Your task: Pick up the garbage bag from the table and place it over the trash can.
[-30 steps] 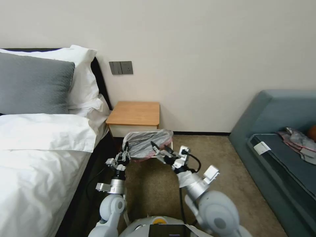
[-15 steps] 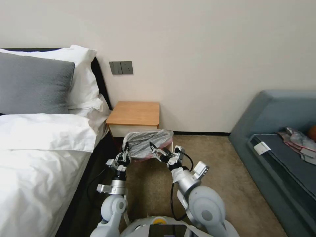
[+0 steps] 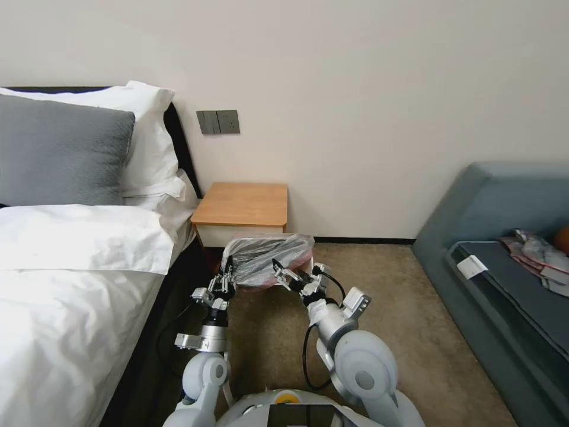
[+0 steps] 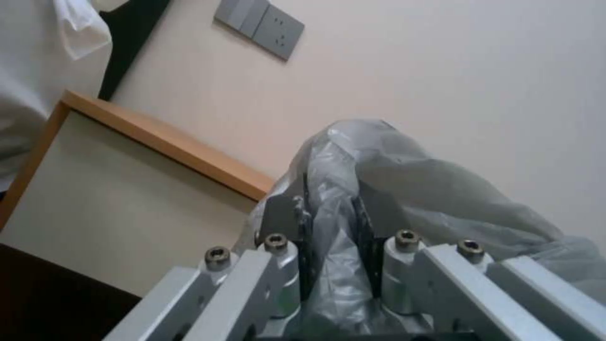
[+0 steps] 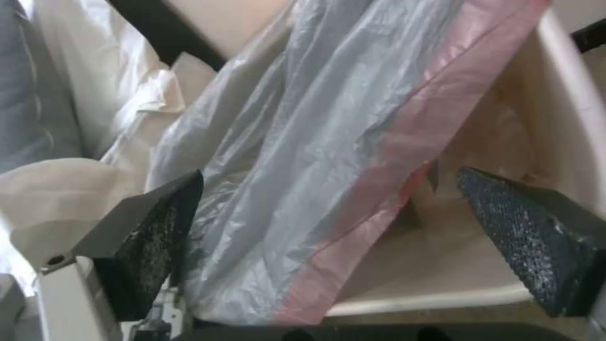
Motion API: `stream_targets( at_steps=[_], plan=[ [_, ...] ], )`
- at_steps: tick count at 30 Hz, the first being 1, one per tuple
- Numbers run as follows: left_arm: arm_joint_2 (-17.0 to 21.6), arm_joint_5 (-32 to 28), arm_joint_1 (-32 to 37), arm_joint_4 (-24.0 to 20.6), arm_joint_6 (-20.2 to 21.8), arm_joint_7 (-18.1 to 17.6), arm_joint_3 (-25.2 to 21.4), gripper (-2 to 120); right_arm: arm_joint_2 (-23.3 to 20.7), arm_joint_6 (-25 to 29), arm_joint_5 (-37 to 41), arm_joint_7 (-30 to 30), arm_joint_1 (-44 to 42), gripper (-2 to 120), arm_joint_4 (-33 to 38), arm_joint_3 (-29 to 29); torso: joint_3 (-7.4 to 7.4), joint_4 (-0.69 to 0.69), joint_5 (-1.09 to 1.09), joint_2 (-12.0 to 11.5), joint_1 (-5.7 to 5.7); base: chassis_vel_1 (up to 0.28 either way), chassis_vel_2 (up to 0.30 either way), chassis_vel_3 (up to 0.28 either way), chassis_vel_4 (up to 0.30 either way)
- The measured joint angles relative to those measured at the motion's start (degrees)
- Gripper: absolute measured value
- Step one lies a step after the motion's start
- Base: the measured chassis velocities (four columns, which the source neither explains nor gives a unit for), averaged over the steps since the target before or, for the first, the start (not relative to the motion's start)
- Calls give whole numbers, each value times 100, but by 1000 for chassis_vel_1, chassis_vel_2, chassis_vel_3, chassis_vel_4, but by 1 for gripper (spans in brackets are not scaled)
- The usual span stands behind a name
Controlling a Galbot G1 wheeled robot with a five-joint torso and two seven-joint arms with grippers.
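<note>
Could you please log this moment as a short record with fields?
bag: garbage bag draped over the trash can
left end effector: shut on the bag's edge, nearest the bed
right end effector: open, fingers either side of the bag's pink hem
table: nightstand top bare, behind the bin
sofa: at right, a plastic pile on its seat

The trash can (image 3: 305, 261) stands on brown carpet (image 3: 409, 308) before the table (image 3: 242, 204).

bedroom | bed (image 3: 71, 284) with pillows (image 3: 65, 148) | nightstand (image 3: 242, 204) | sofa (image 3: 504, 237) | carpet (image 3: 403, 308)
</note>
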Motion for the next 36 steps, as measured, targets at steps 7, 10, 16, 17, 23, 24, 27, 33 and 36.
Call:
stream_targets(
  at_steps=[7, 10, 16, 17, 23, 24, 27, 33, 36],
  plan=[
    [11, 4, 31, 5, -31, 94, 36, 11, -10, 11, -54, -192, 115, 100, -111, 80, 0, 0, 0, 0, 0, 0, 0, 0, 0],
    [11, 5, 54, 5, -33, 122, 52, 11, -6, 17, -48, -247, 183, 100, -134, 104, 0, 0, 0, 0, 0, 0, 0, 0, 0],
    [33, 9, 70, 1, -36, 130, 52, 11, 20, 48, -107, -381, 243, 92, -206, 90, 0, 0, 0, 0, 0, 0, 0, 0, 0],
    [33, 9, 70, 1, -36, 130, 52, 11, 20, 48, -107, -381, 243, 92, -206, 90, 0, 0, 0, 0, 0, 0, 0, 0, 0],
    [43, 8, 54, -12, -33, 109, 44, 11, 54, 120, -336, -514, 210, 68, -251, 10, 0, 0, 0, 0, 0, 0, 0, 0, 0],
    [43, 8, 54, -12, -33, 109, 44, 11, 54, 120, -336, -514, 210, 68, -251, 10, 0, 0, 0, 0, 0, 0, 0, 0, 0],
    [43, 6, 51, -19, -23, 102, 44, 11, 69, 144, -404, -572, 209, 52, -254, 11, 0, 0, 0, 0, 0, 0, 0, 0, 0],
    [44, 4, 50, -22, -18, 97, 42, 11, 75, 154, -446, -607, 197, 35, -254, 13, 0, 0, 0, 0, 0, 0, 0, 0, 0],
    [40, 1, 50, -28, -12, 91, 40, 11, 86, 165, -492, -631, 177, 20, -254, 13, 0, 0, 0, 0, 0, 0, 0, 0, 0]
  ],
)
